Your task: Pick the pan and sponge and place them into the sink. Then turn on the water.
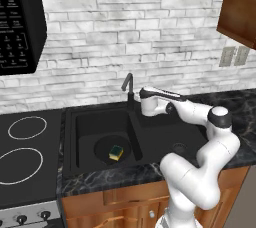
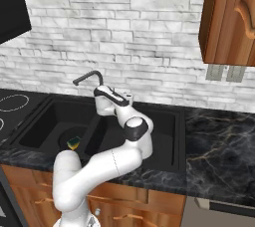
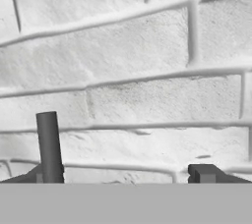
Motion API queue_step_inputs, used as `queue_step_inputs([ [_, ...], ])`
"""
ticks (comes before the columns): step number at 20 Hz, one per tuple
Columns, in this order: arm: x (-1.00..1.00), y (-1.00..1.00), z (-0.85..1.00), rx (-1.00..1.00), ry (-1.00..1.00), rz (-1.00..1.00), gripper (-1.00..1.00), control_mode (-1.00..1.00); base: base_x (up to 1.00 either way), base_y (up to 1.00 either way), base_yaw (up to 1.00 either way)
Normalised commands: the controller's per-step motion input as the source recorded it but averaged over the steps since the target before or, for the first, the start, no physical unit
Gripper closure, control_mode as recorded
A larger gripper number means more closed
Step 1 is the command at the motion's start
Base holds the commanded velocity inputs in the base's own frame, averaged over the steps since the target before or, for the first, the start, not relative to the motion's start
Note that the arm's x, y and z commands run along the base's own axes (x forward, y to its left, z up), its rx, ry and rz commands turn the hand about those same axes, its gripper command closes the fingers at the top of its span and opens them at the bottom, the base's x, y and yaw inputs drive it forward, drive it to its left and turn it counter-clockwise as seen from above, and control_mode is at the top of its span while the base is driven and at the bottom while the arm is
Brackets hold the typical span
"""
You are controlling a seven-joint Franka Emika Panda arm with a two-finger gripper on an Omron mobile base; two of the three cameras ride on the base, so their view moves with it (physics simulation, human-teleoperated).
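White brick wall runs behind the black sink (image 1: pixel 75 137). At the frame's lower middle, the pan (image 1: pixel 101 147) lies flat in the left basin with the sponge (image 1: pixel 116 152) on it, long side slanting. By the faucet (image 1: pixel 128 86), the gripper (image 3: pixel 123 174) is wide open, holding nothing. Its fingertips are in view.

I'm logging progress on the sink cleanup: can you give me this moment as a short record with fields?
pan: round black pan lying in the left basin of the sink
sponge: yellow, green-topped sponge resting in the pan
faucet: black curved faucet at the back of the sink; no stream seen
gripper: gripper open, nothing between the fingers, up beside the faucet, facing the brick wall
left to do: turn on the water
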Motion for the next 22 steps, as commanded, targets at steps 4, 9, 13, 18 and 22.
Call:
queue_step_inputs([
  [4, 0.39, 0.01, -0.07, 0.02, -0.01, -0.09, -1.0, -1.0, 0.0, 0.0, 0.0],
  [9, 0.48, 0.04, -0.09, 0.0, 0.0, -0.07, -1.0, -1.0, 0.0, 0.0, 0.0],
  [13, 0.44, 0.0, -0.01, 0.0, 0.0, -0.07, 1.0, -1.0, 0.0, 0.0, 0.0],
  [18, 0.27, -0.03, 0.0, 0.0, 0.0, -0.1, 1.0, -1.0, 0.0, 0.0, 0.0],
  [22, 0.06, -0.07, 0.0, 0.0, 0.0, -0.14, 1.0, -1.0, 0.0, 0.0, 0.0],
])
